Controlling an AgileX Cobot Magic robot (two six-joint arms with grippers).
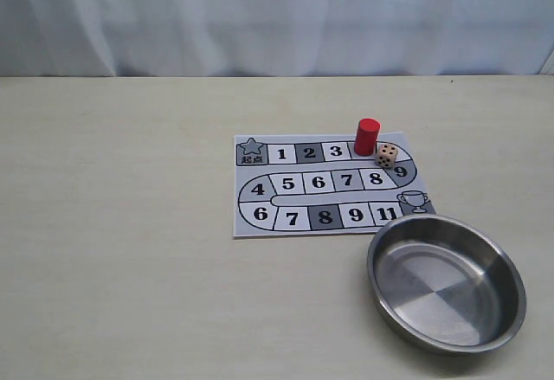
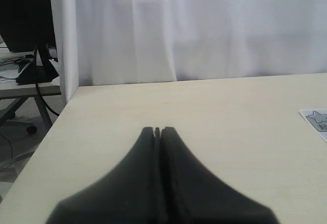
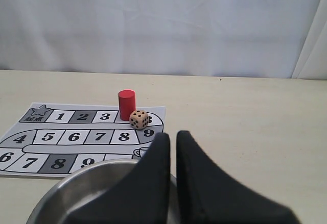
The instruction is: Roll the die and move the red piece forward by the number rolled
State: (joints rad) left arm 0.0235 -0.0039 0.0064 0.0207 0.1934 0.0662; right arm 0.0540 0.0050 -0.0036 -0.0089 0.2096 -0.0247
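My left gripper (image 2: 157, 130) and right gripper (image 3: 172, 134): both closed tight, holding nothing. The die (image 1: 388, 156) sits just beside red piece (image 1: 367, 137) on game board (image 1: 245, 191); reaching for die could knock piece over.

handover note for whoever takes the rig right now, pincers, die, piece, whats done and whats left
Left pincer: shut, empty, away from the board.
Right pincer: shut, empty, over the bowl rim.
Red piece: upright on the square after 3.
Die: on the board beside the piece, near 9. Bowl holds nothing.
Done: unclear; top face too small to read.
Left: roll if not yet rolled, then advance the piece.
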